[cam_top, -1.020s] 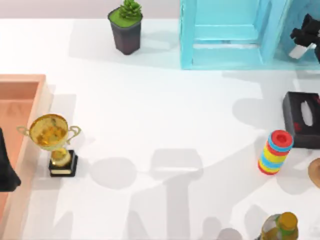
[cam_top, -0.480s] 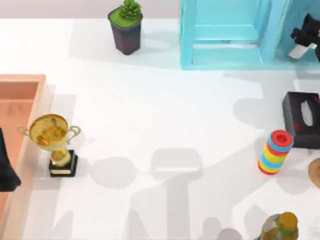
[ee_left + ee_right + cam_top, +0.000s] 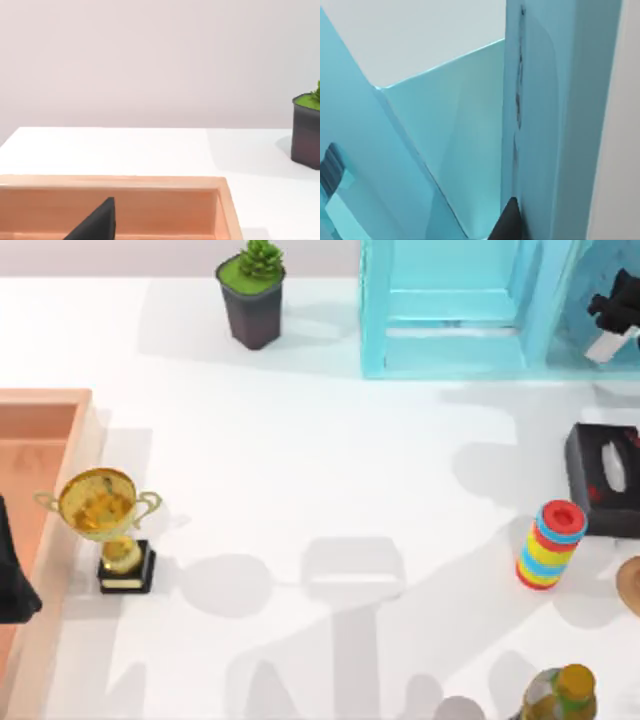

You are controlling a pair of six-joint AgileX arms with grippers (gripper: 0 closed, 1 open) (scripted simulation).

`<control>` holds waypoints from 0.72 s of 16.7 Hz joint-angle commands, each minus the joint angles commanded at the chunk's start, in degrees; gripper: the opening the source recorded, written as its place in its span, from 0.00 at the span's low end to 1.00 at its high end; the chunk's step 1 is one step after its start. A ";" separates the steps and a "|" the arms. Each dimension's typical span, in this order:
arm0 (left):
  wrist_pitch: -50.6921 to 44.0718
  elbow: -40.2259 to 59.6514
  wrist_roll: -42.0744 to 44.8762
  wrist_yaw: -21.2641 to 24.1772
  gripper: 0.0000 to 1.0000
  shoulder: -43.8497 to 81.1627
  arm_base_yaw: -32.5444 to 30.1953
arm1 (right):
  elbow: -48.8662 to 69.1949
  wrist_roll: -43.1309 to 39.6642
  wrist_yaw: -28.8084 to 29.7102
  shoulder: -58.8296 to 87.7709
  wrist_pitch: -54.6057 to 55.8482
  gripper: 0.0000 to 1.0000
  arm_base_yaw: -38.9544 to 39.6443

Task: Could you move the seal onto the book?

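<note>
Right gripper (image 3: 612, 325): upper right of the top view, at the light-blue shelf (image 3: 450, 310); cannot tell how its jaws stand.
Left arm (image 3: 12, 570): left edge, over the wooden tray (image 3: 85, 440).
Seal, book: cannot tell where.
Trophy (image 3: 105, 525): just beside the tray.

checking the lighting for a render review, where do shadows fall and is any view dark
Top view: soft grey arm shadows lie on the table near its lower middle, and the trophy and potted plant cast shadows rightward. Left wrist view: evenly lit wooden tray. Right wrist view: bright shelf frame; no view is dark.
</note>
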 joint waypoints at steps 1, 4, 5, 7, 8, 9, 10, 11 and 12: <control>0.00 0.00 0.00 0.00 1.00 0.00 0.00 | -1.52 0.12 -0.10 -2.62 -1.66 0.00 -0.03; 0.00 0.00 0.00 0.00 1.00 0.00 0.00 | -5.92 0.37 -0.36 -13.05 -6.49 0.00 -0.14; 0.00 0.00 0.00 0.00 1.00 0.00 0.00 | -7.18 0.27 -0.41 -16.81 -7.85 0.00 -0.21; 0.00 0.00 0.00 0.00 1.00 0.00 0.00 | -9.75 -0.16 -0.45 -22.99 -10.60 0.00 -0.40; 0.00 0.00 0.00 0.00 1.00 0.00 0.00 | -11.14 -0.28 -0.48 -25.38 -12.08 0.00 -0.49; 0.00 0.00 0.00 0.00 1.00 0.00 0.00 | -12.60 -0.28 -0.52 -27.37 -13.67 0.00 -0.58; 0.00 0.00 0.00 0.00 1.00 0.00 0.00 | -14.04 -0.20 -0.57 -29.55 -15.20 0.00 -0.65; 0.00 0.00 0.00 0.00 1.00 0.00 0.00 | -15.21 -0.08 -0.63 -32.18 -16.46 0.00 -0.72; 0.00 0.00 0.00 0.00 1.00 0.00 0.00 | -16.23 0.01 -0.69 -35.25 -17.56 0.00 -0.78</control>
